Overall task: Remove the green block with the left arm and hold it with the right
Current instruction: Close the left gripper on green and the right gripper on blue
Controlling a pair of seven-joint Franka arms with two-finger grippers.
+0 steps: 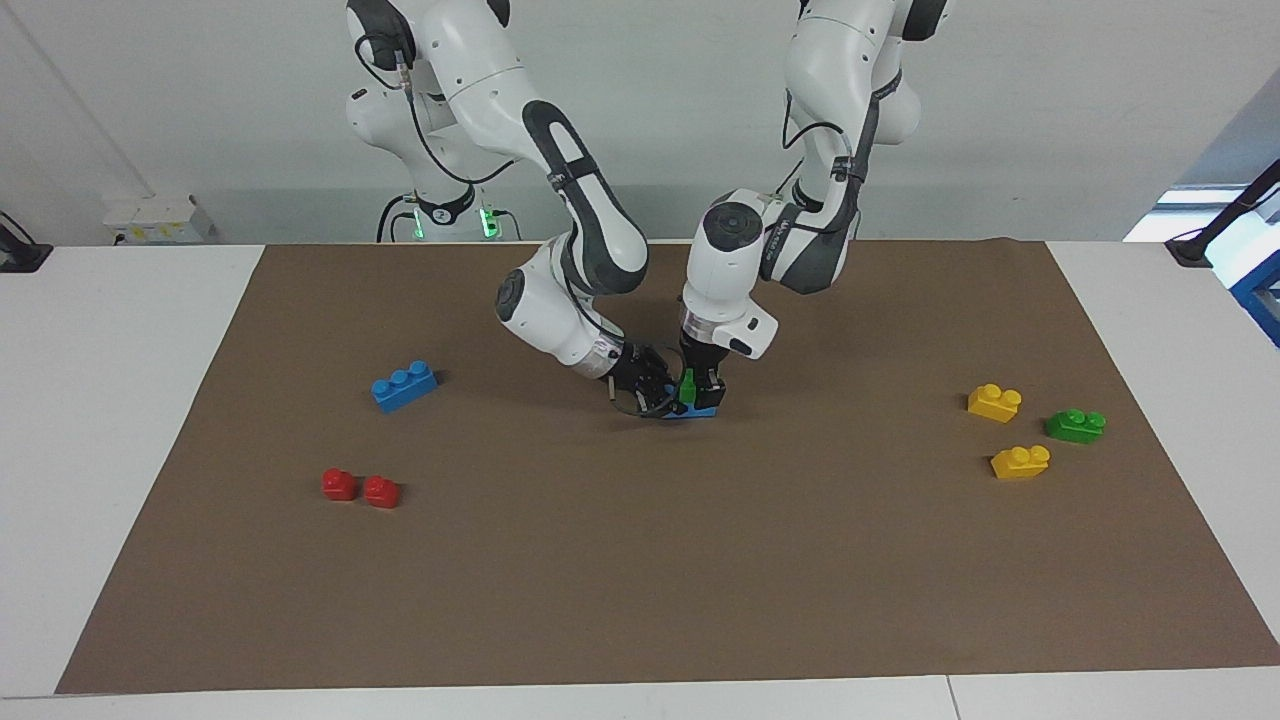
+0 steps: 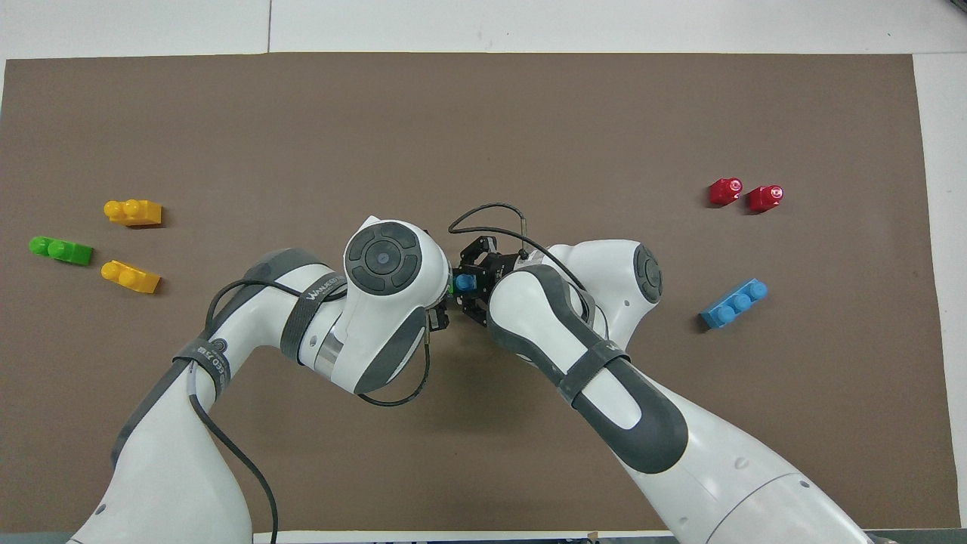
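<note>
Both arms reach in to the middle of the brown mat (image 1: 640,560), where their grippers meet over a small stack of bricks. The left gripper (image 1: 700,392) points straight down onto the stack, and the green block (image 1: 688,386) shows as a narrow bright green sliver between its fingers, seated on top of a blue brick (image 1: 700,410) that rests on the mat; the fingers are still open, closing on the green block. The right gripper (image 1: 650,392) comes in low and at a slant from the right arm's end and meets the stack at the blue brick's level; its fingers seem set against that blue brick, though the overlapping hardware does not let the grip be confirmed. In the overhead view the left arm's wrist covers most of the stack, leaving a sliver of green (image 2: 451,285) and one blue stud visible between the two grippers. About level with the stack, toward the right arm's end, a loose three-stud blue brick (image 1: 404,386) lies flat, and farther from the robots a pair of red bricks (image 1: 360,487) sit just beside one another. Toward the left arm's end, well apart from the stack, two yellow bricks (image 1: 994,401) lie near each other, with a darker green brick (image 1: 1075,425) just beside them, closest to the mat's edge.
</note>
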